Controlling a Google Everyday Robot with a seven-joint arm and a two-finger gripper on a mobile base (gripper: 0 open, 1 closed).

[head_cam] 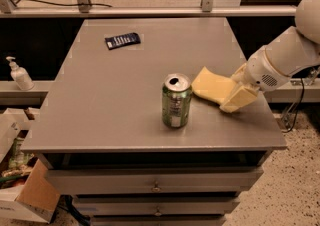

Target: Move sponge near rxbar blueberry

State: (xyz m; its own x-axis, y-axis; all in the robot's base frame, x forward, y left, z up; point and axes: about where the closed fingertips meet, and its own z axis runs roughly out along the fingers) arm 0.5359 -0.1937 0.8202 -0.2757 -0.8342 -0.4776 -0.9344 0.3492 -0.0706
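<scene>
The pale yellow sponge (pixel 211 85) is at the right side of the grey table (pixel 110 100), just right of the green can. My gripper (pixel 233 91) reaches in from the right and is closing on the sponge's right end, with one cream finger (pixel 240 99) in front of it. The sponge tilts up slightly at its left end. The rxbar blueberry (pixel 122 40), a flat dark navy bar with white lettering, lies far off at the table's back left.
An opened green drinks can (pixel 176 101) stands upright near the front middle, between the sponge and the bar's side. A soap bottle (pixel 19 75) stands on a low ledge to the left. Cardboard boxes (pixel 27 197) sit on the floor at the lower left.
</scene>
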